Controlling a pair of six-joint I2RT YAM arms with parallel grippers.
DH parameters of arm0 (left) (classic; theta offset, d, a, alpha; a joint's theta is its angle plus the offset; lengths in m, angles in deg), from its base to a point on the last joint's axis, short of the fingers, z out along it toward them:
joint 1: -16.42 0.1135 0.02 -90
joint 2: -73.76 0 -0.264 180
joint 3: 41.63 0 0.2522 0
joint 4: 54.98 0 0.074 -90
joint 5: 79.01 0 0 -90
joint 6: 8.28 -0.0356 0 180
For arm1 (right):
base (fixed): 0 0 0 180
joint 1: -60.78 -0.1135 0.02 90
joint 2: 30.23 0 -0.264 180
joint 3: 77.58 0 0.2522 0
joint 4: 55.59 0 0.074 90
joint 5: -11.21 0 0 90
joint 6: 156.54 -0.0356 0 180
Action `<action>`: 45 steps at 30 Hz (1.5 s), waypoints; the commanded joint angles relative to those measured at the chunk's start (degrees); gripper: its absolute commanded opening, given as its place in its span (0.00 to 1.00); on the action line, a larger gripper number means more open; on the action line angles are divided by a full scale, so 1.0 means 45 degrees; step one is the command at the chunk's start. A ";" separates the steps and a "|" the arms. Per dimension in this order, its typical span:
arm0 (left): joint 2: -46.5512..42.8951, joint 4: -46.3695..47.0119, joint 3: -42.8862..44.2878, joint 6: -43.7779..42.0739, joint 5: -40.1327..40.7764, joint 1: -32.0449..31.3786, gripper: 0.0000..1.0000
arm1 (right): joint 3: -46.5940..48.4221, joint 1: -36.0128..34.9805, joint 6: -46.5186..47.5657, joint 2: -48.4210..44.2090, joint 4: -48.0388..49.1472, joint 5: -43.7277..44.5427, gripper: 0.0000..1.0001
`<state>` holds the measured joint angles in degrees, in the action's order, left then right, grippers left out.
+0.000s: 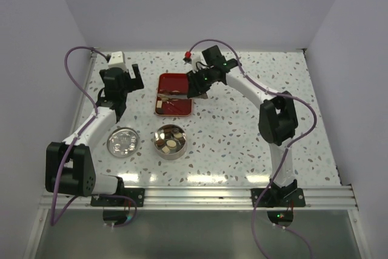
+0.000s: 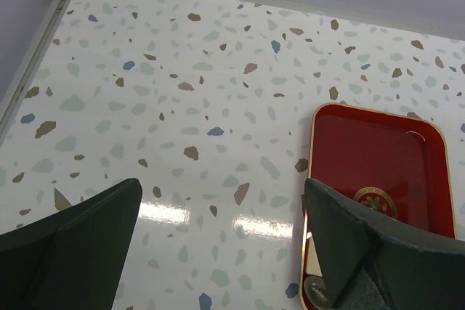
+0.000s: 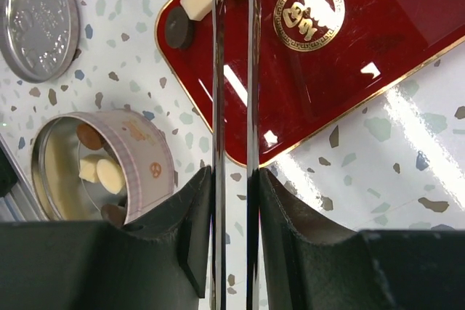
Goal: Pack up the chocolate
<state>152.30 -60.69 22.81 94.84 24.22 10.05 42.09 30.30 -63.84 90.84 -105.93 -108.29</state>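
Chocolate [image 3: 109,174] pieces, dark and cream, sit in the open tin [image 1: 170,154] at lower centre; others lie in the red tray's [image 1: 170,83] lower left corner. At left, the left arm [image 1: 91,125] angles up over the tabletop [image 1: 242,150], jaws spread wide beside the tray. A silver lid [image 1: 123,142] rests left of the tin. The right arm [image 1: 254,92], bent at the elbow, reaches in from the right, jaws narrow, pinching metal tweezers [image 3: 218,107] over the tray.

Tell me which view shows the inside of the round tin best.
The top external view: it looks straight down into the tin. The right wrist view sees it slanted, its wall hiding part. The left wrist view misses it.
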 commanded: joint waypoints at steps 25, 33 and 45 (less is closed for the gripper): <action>-0.0638 0.0632 0.0086 0.0501 -0.0480 0.0146 1.00 | -0.1953 -0.0063 -0.0092 -0.3665 -0.0212 0.0246 0.30; -0.0638 0.0632 0.0048 0.0501 -0.0441 0.0146 1.00 | -0.2109 -0.0024 -0.0150 -0.3215 0.0101 0.0344 0.37; -0.0638 0.0613 0.0028 0.0443 -0.0304 0.0146 1.00 | -0.2480 0.0074 -0.0404 -0.2551 0.0784 0.0363 0.42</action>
<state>151.19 -60.62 22.81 96.15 22.71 10.05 31.47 30.39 -64.74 79.22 -105.27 -106.78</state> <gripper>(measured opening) 0.997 0.422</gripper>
